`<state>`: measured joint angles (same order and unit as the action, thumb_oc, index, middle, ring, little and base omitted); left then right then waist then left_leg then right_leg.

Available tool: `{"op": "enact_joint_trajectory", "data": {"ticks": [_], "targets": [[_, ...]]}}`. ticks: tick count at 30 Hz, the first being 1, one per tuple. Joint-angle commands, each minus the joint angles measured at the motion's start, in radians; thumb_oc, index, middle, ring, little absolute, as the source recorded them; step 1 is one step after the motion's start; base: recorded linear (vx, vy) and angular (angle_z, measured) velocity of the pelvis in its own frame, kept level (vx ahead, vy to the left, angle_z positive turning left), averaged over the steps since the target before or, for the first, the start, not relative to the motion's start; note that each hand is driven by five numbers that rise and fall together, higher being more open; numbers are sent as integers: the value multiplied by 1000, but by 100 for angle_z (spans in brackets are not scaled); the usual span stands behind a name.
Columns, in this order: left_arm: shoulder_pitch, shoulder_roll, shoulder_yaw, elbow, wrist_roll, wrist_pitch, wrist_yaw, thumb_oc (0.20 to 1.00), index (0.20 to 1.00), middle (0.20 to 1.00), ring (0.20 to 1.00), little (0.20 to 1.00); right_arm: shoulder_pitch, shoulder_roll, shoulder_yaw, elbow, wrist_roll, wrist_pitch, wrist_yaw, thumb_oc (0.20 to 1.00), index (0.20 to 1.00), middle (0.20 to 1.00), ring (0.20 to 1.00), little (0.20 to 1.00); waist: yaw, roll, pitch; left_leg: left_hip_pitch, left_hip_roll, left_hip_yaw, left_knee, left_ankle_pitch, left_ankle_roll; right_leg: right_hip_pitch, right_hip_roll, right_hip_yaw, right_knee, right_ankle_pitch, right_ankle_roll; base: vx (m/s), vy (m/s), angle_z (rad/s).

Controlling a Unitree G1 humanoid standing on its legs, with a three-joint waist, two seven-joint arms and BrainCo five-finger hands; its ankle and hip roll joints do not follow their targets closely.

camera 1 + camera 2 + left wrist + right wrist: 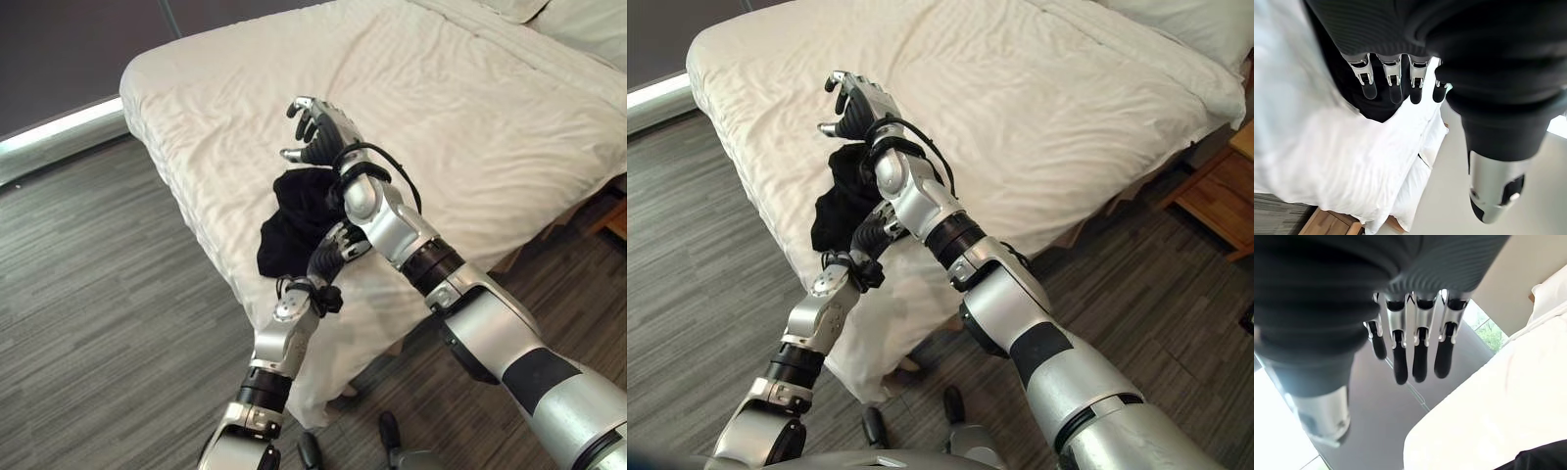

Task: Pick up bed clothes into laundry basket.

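Observation:
A black garment (294, 220) lies crumpled on the white bed (470, 117), close to its near corner edge. My left hand (333, 250) reaches up from below and sits against the garment's right side. In the left wrist view its fingers (1393, 83) are straight, their tips at the black cloth (1376, 110), curled round nothing. My right hand (321, 127) is raised above the garment's far side, apart from it. Its fingers (1420, 352) are half curled and hold nothing. The right forearm crosses just over the left hand.
Grey plank floor (98, 294) surrounds the bed's left and near sides. A wooden nightstand (1215, 196) stands by the bed at the right. Pillows (578, 20) lie at the bed's far right. A dark wall (78, 49) runs behind the bed.

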<state>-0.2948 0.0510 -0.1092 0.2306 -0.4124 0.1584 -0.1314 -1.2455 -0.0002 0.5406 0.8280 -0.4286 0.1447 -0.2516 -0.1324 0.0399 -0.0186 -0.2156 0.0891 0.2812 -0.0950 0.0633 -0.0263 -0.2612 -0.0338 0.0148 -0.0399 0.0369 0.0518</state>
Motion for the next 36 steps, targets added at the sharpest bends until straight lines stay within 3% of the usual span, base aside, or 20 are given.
{"op": "enact_joint_trajectory", "data": {"ticks": [1,4,8,13,14,22,23,29,35,36], "targets": [[-79,67,46,2,0,-42,-20,1000,1000,1000,1000,1000,-131,21,-6,164,-63,0,-24,1000,1000,1000,1000,1000,19,-40,24,14,-9,-21,8,9,-15,-22,-66,-62,-47,74,51,-120,-19,18],[-113,108,62,7,4,-48,-30,1000,1000,1000,1000,1000,-210,-5,31,278,-78,17,-47,1000,1000,1000,1000,1000,42,-40,77,-40,-10,-35,8,28,-20,-72,-62,-69,-47,85,48,-146,-42,9],[-200,103,56,54,-14,-48,-36,1000,1000,1000,1000,1000,-285,-23,95,371,-97,24,-62,1000,1000,1000,1000,1000,51,-39,121,-92,-19,-50,8,47,-24,-119,-59,-74,-47,98,45,-121,-59,18],[-268,-23,-4,121,-141,-3,-108,1000,1000,1000,1000,1000,-370,-58,204,478,-132,39,-31,1000,1000,1000,1000,1000,61,-24,176,-168,-32,-68,8,66,-30,-190,-69,-74,-47,117,43,-102,-80,16],[-277,-73,-31,142,-167,9,-132,1000,1000,1000,1000,1000,-382,-72,255,526,-155,45,-4,1000,1000,1000,1000,1000,69,-5,194,-205,-37,-72,8,76,-33,-228,-75,-74,-47,124,45,-101,-61,27],[-222,-132,-101,91,-213,23,-162,1000,1000,1000,1000,1000,-330,-91,277,720,-159,105,92,1000,1000,1000,1000,1000,102,53,219,-318,-65,-68,8,94,-25,-341,-106,-55,-47,149,54,-72,8,15],[-229,-140,-103,79,-223,19,-152,1000,1000,1000,1000,1000,-296,-70,251,745,-151,126,118,200,200,200,200,200,110,65,214,-332,-66,-63,8,95,-22,-354,-112,-48,-47,152,58,-7,68,0],[-206,-168,-126,42,-234,27,-165,1000,1000,1000,1000,1000,-222,-6,155,761,-120,155,185,200,200,200,200,200,114,85,175,-318,-77,-56,8,75,-16,-344,-120,-50,-47,140,67,12,30,-5],[-188,-164,-115,61,-198,43,-177,1000,1000,1000,1000,1000,-233,-18,102,695,-84,140,168,200,200,200,200,200,102,57,135,-252,-72,-57,8,70,-15,-286,-115,-64,-47,137,69,44,4,2],[-194,-156,-106,78,-189,42,-172,1000,1000,1000,1000,1000,-245,-53,90,661,-62,122,134,200,200,200,200,200,95,42,114,-212,-68,-57,8,54,-16,-248,-114,-72,-47,122,74,48,1,2]]}}
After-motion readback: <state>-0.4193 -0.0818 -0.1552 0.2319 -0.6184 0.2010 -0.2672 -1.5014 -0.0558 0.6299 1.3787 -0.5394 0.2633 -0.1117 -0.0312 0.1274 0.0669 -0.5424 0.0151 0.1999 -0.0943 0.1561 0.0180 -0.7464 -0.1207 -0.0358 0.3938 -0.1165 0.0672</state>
